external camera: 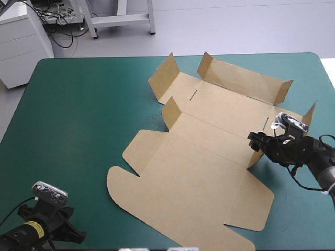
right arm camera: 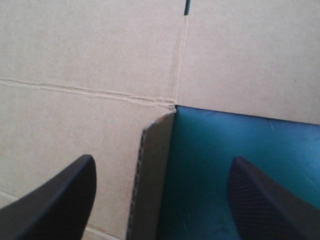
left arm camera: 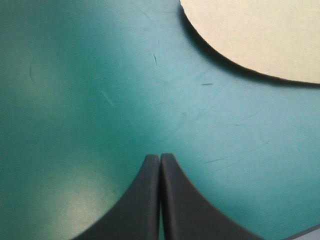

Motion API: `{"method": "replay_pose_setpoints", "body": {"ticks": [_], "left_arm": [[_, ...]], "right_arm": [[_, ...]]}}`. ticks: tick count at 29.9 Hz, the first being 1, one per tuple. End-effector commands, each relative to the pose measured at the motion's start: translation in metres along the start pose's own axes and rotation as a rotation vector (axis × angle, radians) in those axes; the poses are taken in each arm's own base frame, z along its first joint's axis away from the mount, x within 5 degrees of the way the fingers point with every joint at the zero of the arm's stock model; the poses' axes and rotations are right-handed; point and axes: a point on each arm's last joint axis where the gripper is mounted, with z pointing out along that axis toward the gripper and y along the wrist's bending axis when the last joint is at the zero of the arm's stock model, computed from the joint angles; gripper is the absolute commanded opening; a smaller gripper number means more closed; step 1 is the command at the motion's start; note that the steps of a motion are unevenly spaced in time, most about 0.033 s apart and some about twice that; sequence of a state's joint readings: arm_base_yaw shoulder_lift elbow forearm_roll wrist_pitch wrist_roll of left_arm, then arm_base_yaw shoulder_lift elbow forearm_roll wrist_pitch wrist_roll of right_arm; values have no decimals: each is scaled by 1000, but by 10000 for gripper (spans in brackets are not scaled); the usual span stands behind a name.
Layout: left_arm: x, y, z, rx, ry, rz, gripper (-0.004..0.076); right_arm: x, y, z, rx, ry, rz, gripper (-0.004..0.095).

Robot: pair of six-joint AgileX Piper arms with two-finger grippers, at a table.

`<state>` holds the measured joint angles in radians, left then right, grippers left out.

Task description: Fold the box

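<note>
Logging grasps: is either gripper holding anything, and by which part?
Nothing. Left gripper is shut, empty; right gripper is open astride a raised flap of the box.

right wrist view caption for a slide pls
Open right gripper straddling a raised flap of the brown box, teal-green cover beside it.

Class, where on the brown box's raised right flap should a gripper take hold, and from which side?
Probably its free corrugated edge, approached from the table's right side: the flap stands upright, edge-on between the right gripper's open fingers, so one finger can close on each face.
</note>
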<state>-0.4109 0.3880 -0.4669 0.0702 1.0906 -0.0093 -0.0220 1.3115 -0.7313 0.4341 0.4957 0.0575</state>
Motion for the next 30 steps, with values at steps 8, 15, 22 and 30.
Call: {"method": "replay_pose_setpoints", "body": {"ticks": [8, 15, 22, 30], "left_arm": [[-9, 1, -4, -2, -49, -9, -32], [-9, 1, -4, -2, -49, -9, -32], [-9, 1, -4, -2, -49, -9, -32], [-9, 1, -4, -2, -49, -9, -32]], "right_arm": [[-17, 8, -7, -30, -126, -31, -16], [-17, 8, -7, -25, -127, -100, -18], [-27, 18, -17, -43, -119, -263, -18], [-73, 52, -58, -88, -262, -524, -18]]}}
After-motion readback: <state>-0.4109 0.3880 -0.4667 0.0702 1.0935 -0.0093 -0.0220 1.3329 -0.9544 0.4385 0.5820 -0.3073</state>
